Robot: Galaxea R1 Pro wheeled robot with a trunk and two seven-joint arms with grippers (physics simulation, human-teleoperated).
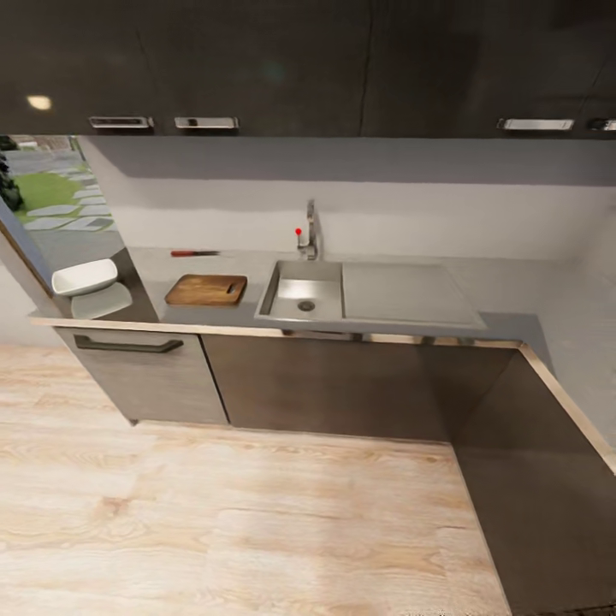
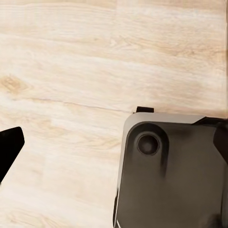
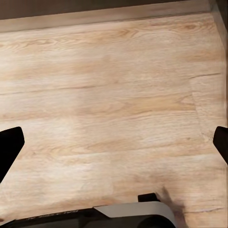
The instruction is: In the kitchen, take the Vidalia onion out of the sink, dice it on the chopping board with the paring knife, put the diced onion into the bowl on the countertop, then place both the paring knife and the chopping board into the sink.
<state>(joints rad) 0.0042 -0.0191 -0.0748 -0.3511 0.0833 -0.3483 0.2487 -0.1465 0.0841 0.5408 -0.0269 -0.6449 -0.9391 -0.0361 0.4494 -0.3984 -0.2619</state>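
Standing back from the kitchen run on a pale wood-plank floor [image 1: 214, 513], the robot is facing the work area with both arms hanging low, apparently parked for travel rather than reaching. Each wrist camera is looking down at the planks: the left gripper [image 2: 114, 142] is showing a dark fingertip at either edge of its view, spread wide and gripping nothing, with the robot's grey base [image 2: 171, 175] lying beneath it. The right gripper [image 3: 114, 142] is likewise splayed and empty over the floor, the foot of the cabinets running across the far side of its view.

Beyond the floor, the grey cabinet fronts [image 1: 342, 385] are carrying the countertop [image 1: 505, 329], whose pale front edge is turning a corner at the right. The bowl [image 1: 84, 276] is sitting at the countertop's left end, near its front edge, probably left there as the drop-off for the dice. The chopping board [image 1: 206, 290] is lying flat just to the left of the sink [image 1: 269, 295], handy to both. The paring knife [image 1: 194, 253] is resting behind the board, toward the back wall, red handle pointing left. The basin is showing its round drain, and the Vidalia onion cannot be made out inside from here. A chrome tap [image 1: 310, 231] with a red knob is rising at the sink's rear rim, and dark wall cupboards [image 1: 257, 68] are hanging above.
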